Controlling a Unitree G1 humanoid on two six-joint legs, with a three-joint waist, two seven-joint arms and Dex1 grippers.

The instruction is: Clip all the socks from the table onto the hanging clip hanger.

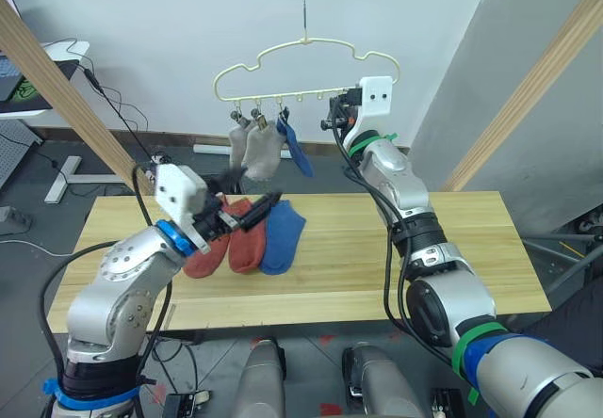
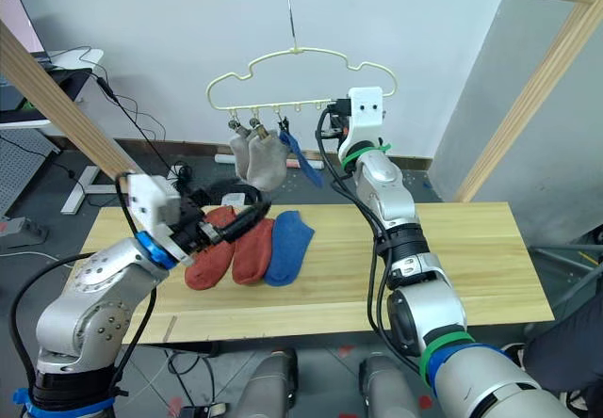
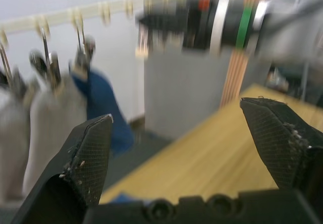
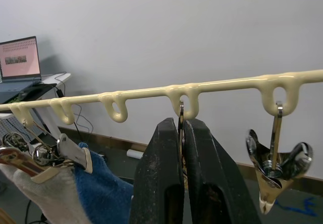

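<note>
The pale-yellow clip hanger (image 1: 306,68) hangs by its hook from a wooden pole. Two light grey socks (image 1: 256,150) and one blue sock (image 1: 298,151) are clipped at the left of its lower bar. On the table (image 1: 443,249) lie two rust-red socks (image 1: 236,241) side by side, with a second blue sock (image 1: 282,236) beside them. My left gripper (image 1: 252,192) is open high above the table, with nothing between its fingers (image 3: 91,153). My right gripper (image 4: 182,133) is raised to the bar and shut on a metal clip (image 4: 180,114). A free clip (image 4: 275,166) hangs beside it.
Slanted wooden poles (image 1: 57,84) of the big frame stand at both ends of the table, and one runs across the top. A white desk (image 2: 80,60) with a laptop (image 4: 20,60) stands at the far left. Cables (image 1: 122,117) trail on the floor behind the table.
</note>
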